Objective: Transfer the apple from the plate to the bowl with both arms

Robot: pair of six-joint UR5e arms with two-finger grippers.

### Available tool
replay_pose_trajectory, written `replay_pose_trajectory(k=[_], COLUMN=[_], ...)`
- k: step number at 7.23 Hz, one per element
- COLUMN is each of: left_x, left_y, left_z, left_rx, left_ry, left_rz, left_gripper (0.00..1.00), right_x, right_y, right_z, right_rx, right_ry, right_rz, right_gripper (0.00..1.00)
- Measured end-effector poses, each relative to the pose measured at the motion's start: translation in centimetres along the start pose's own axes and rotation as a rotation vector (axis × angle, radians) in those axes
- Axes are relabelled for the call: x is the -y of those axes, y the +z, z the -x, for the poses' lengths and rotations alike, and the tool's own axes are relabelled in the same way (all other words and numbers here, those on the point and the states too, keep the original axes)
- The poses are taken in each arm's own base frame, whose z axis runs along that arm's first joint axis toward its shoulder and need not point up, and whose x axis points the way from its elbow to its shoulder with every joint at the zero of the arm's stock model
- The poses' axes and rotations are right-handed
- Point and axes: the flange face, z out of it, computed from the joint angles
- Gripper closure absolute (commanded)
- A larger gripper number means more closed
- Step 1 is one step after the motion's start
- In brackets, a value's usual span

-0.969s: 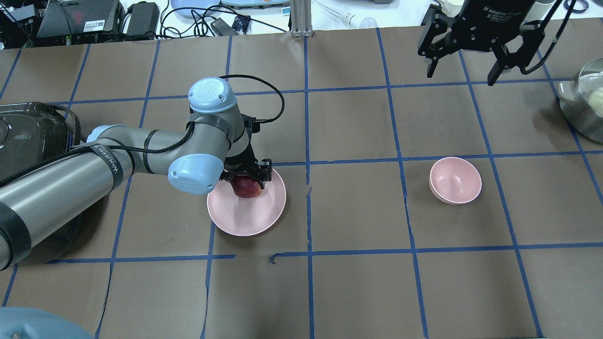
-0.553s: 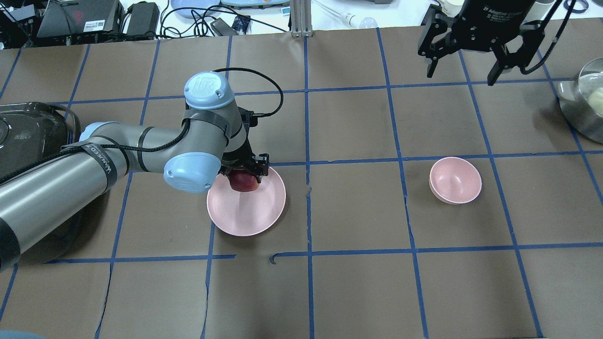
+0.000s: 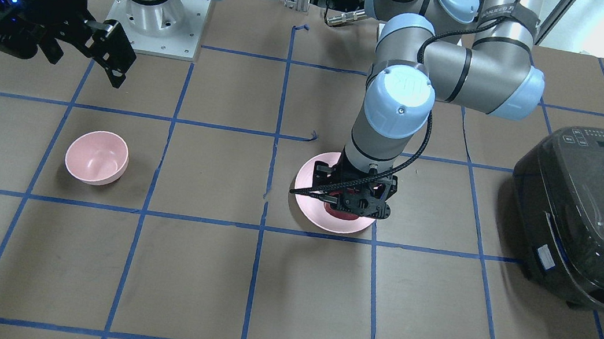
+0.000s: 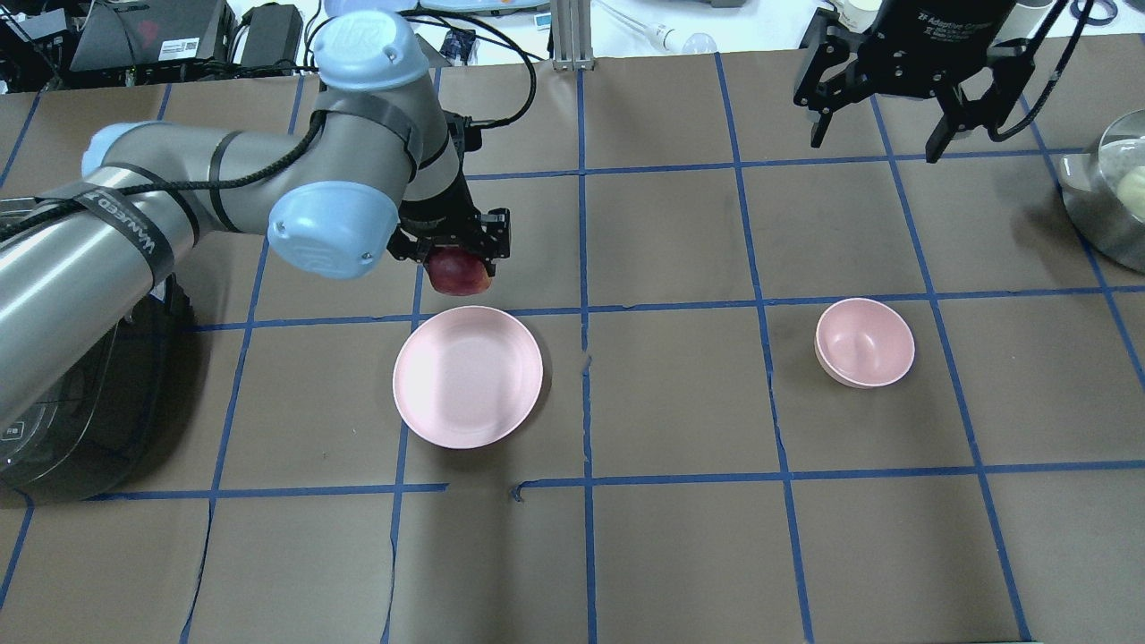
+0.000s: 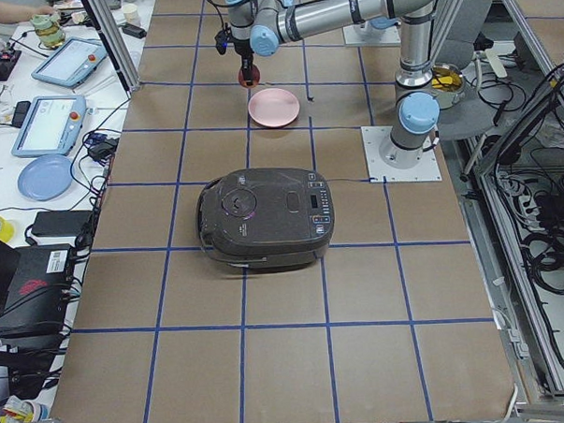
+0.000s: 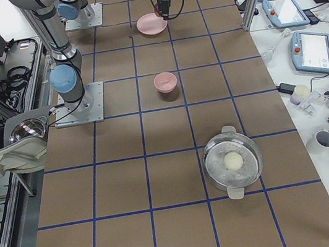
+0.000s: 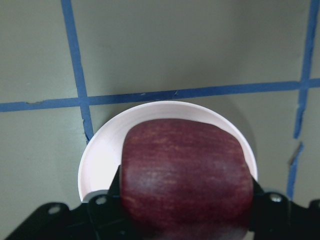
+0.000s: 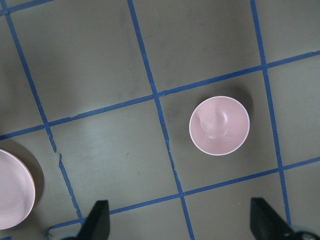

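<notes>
My left gripper (image 4: 458,259) is shut on the dark red apple (image 4: 459,273) and holds it in the air above the far rim of the pale pink plate (image 4: 468,385). In the left wrist view the apple (image 7: 187,175) fills the jaws, with the plate (image 7: 102,150) below it. The front view shows the gripper (image 3: 355,203) over the plate (image 3: 309,179). The small pink bowl (image 4: 864,343) stands empty to the right. My right gripper (image 4: 875,145) hangs open and empty, high above the far right; its wrist view shows the bowl (image 8: 219,125) below.
A dark rice cooker (image 3: 594,214) sits at the table's left end, under my left arm (image 4: 107,241). A steel pot (image 4: 1109,197) holding a pale ball stands at the right edge. Blue tape lines grid the brown table cover.
My left gripper has lifted the apple off the plate and carried it up and towards the far side. The plate now lies bare. The right arm has not moved.
</notes>
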Motion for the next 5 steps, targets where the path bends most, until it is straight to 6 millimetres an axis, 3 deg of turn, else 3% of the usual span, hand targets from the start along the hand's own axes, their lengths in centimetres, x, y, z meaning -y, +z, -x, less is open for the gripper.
replay_pose_trajectory(k=[2, 3, 5], left_x=[0.0, -0.6, -1.3], left_y=[-2.5, -3.0, -3.0], left_z=[-2.5, -4.1, -5.2], left_rx=[0.004, 0.004, 0.002], left_ry=[-0.003, 0.001, 0.009], left_rz=[-0.013, -0.018, -0.018], left_gripper=[1.0, 1.0, 1.0], right_x=[0.0, 0.0, 0.3], right_y=[0.0, 0.0, 0.1], right_z=[0.0, 0.0, -0.2], right_rx=[0.0, 0.0, 0.001], right_ry=[0.0, 0.0, -0.001], right_rz=[0.0, 0.0, -0.003], right_gripper=[0.0, 0.0, 0.0])
